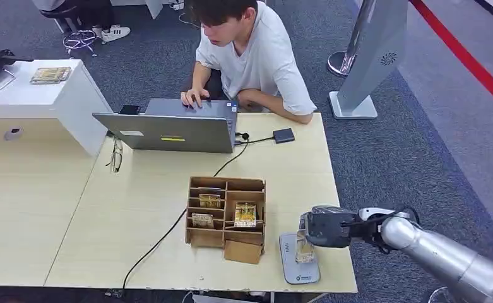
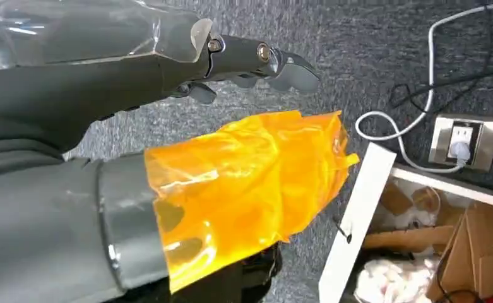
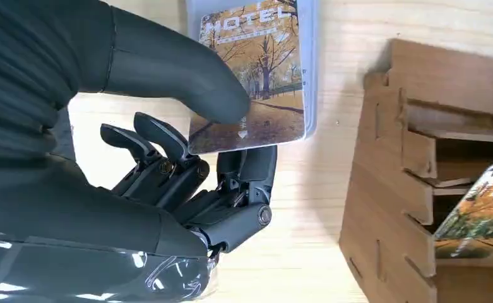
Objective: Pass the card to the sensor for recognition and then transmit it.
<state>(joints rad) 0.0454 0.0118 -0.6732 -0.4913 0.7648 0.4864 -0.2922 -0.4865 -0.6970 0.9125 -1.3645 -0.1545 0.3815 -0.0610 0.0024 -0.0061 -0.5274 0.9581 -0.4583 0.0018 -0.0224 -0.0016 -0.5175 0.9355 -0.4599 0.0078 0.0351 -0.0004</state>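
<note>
Right hand (image 1: pixel 324 227): pinches the card (image 3: pixel 256 76) between thumb and fingers, gripping 1 end with the printed face turned up, away from the reader beneath; the other fingers curl under it.
Card: a hotel key card with an autumn-tree picture, held flat over the sensor (image 1: pixel 297 260), very close or touching; the gap cannot be judged. In the head view it sits at about 5 o'clock from the table's (image 1: pixel 136 208) centre, near the front edge.
Sensor: a grey pad lying flat just beside the cardboard rack (image 1: pixel 226 218), at the rack's 4 o'clock, likely so a card needs only a short carry from its slot.
Rack: an open-fronted divided box with several more cards (image 1: pixel 245 214) propped in its compartments, faces outward for easy picking.
Left hand (image 2: pixel 256 60): holds nothing, fingers loosely extended, hanging over carpet beside the table; an orange film wraps its thumb.
Person (image 1: pixel 250 50): seated at 12 o'clock behind a laptop (image 1: pixel 174 131), probably placed to receive the card.
Stage: recognition under way, by my reading; the handover is not yet done.
</note>
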